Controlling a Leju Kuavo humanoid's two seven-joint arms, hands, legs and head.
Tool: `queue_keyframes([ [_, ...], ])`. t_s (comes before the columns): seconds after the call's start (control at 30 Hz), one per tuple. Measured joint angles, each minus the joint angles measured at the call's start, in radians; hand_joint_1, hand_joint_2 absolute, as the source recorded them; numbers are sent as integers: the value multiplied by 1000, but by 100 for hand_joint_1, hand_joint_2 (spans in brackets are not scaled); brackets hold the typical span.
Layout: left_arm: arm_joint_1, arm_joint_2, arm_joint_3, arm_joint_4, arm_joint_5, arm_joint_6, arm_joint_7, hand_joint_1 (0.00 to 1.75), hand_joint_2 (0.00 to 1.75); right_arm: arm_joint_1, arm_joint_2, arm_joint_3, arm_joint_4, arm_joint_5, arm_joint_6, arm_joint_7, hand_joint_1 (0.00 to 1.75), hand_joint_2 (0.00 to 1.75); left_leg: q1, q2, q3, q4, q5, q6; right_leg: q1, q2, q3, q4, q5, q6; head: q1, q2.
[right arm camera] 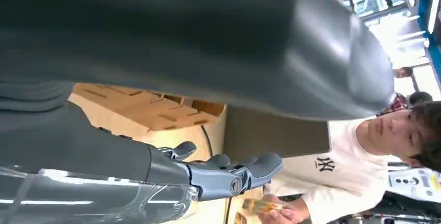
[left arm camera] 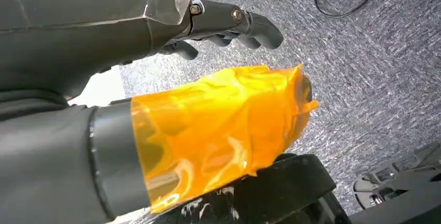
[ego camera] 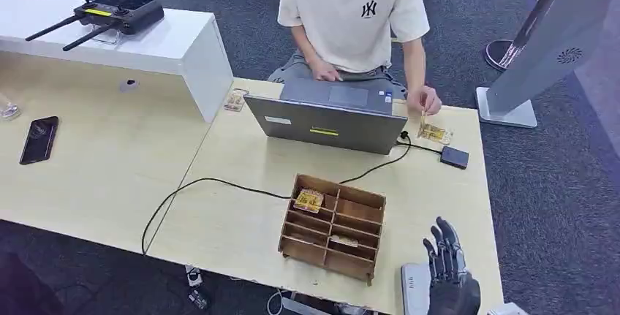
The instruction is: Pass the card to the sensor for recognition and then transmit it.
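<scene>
A wooden compartment box point(ego camera: 333, 227) stands near the table's front edge, with a yellow card point(ego camera: 308, 199) lying in one of its upper-left cells. My right hand point(ego camera: 444, 258) hovers just right of the box, fingers spread and holding nothing; in the right wrist view that hand point(right arm camera: 229, 171) reaches past the box point(right arm camera: 151, 107). A small black sensor point(ego camera: 454, 157) lies on the table to the right of the laptop point(ego camera: 329, 118). A person's hand point(ego camera: 424, 100) holds a card upright over other cards point(ego camera: 436, 134) beside the sensor. My left hand point(left arm camera: 229, 24) hangs over grey carpet, empty, its thumb point(left arm camera: 218, 130) wrapped in orange film.
A black cable point(ego camera: 212, 181) runs from the laptop across the table to its front edge. A phone point(ego camera: 39, 139) lies at far left. A remote controller point(ego camera: 117, 12) sits on a white shelf point(ego camera: 183, 52). A grey kiosk stand point(ego camera: 534, 44) rises at the right.
</scene>
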Motion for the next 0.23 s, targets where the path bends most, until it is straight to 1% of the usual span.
queue_keyframes([
  [0.23,0,1,0,0,-2,-2,-3,0,0,0,-8,7,-13,39,-51,2,0,0,0,0,0,0,0,0,0,0,0,0,0,0,0,0],
])
